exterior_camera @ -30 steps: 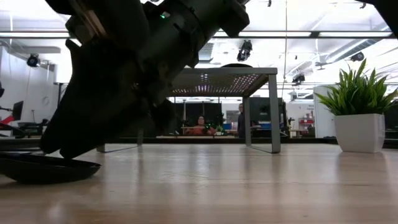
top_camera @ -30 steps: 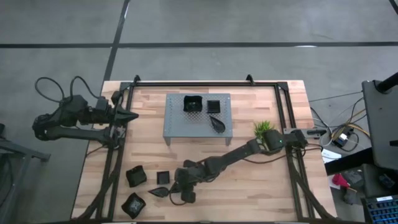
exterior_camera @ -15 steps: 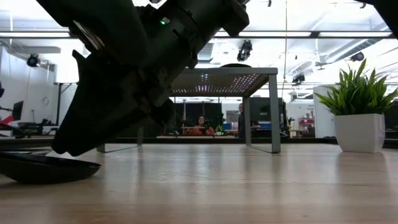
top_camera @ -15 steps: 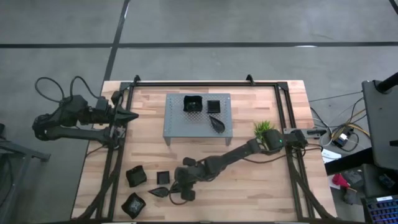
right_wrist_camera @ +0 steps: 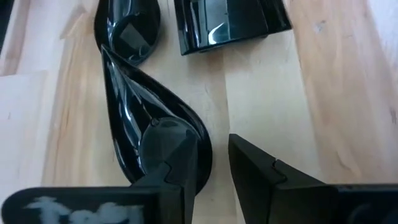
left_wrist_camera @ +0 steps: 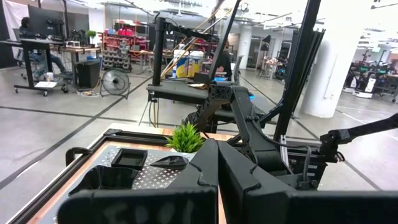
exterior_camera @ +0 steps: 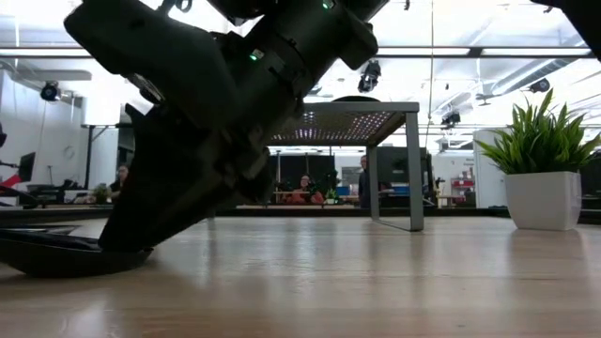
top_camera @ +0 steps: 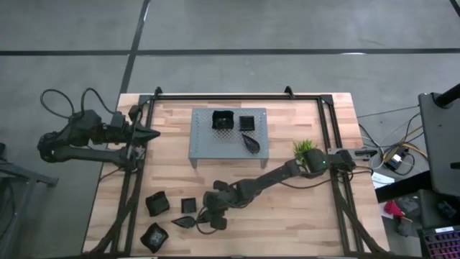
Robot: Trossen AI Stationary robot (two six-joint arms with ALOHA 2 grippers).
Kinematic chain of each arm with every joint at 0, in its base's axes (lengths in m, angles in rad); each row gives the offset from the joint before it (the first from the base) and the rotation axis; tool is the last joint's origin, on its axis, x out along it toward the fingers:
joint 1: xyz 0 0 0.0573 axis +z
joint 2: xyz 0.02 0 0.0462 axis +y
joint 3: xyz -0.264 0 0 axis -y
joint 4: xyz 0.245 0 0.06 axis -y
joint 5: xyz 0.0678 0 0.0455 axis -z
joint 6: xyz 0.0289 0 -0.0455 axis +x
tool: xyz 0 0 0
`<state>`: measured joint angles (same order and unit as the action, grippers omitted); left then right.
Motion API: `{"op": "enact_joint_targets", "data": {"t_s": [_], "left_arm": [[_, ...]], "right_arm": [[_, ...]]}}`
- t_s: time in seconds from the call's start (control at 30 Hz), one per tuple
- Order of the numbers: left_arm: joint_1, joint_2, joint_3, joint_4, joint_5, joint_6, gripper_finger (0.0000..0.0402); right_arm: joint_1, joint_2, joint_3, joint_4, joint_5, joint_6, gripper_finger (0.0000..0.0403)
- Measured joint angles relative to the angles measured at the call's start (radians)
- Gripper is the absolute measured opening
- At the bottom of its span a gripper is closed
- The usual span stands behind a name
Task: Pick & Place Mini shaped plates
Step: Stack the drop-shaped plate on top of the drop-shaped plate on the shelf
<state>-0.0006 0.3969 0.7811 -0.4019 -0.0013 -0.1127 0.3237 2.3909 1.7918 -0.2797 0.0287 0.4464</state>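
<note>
Near the table's front left lie several small black plates: a leaf-shaped plate [top_camera: 185,221] [right_wrist_camera: 134,118] [exterior_camera: 66,255], two square plates [top_camera: 188,205] [top_camera: 157,203] and another plate [top_camera: 154,235]. My right gripper [top_camera: 203,219] [right_wrist_camera: 211,152] slants down over the leaf-shaped plate's wide end and is open. Three more plates sit on the grey rack [top_camera: 208,147]. My left gripper [top_camera: 154,134] [left_wrist_camera: 217,149] waits shut at the table's left edge, held level above it. My right gripper has one finger [right_wrist_camera: 168,146] down in the hollow of the leaf-shaped plate's wide end; the other finger [right_wrist_camera: 261,171] stands outside over bare wood. The raised rim [right_wrist_camera: 204,146] lies between them, with wood showing beside the outer finger. The plate lies flat on the table.
A square plate [right_wrist_camera: 224,22] and a further glossy plate [right_wrist_camera: 127,25] lie just beyond the leaf-shaped one. A potted green plant [top_camera: 305,150] [exterior_camera: 545,164] stands at the right beside the right arm. The rack [exterior_camera: 376,117] stands mid-table toward the far side. Bare wood lies between rack and near edge.
In the low view my right gripper has edged down and in over the leaf-shaped plate, its fingertip now meeting the plate's top. The plate has stayed where it was.
</note>
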Motion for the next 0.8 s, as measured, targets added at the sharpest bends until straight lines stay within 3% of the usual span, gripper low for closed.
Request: {"op": "enact_joint_targets", "data": {"t_s": [0.23,0.43,0.8], "left_arm": [[0.0,0.0,0.0,0.0,0.0,0.0,0.0],[0.0,0.0,0.0,0.0,0.0,0.0,0.0],[0.0,0.0,0.0,0.0,0.0,0.0,0.0]], "right_arm": [[-0.001,0.0,-0.002,0.0,-0.008,-0.001,0.0062],[-0.002,0.0,-0.006,-0.001,-0.007,-0.002,0.0015],[-0.029,-0.108,0.003,-0.065,-0.002,0.0,0.0008]]}}
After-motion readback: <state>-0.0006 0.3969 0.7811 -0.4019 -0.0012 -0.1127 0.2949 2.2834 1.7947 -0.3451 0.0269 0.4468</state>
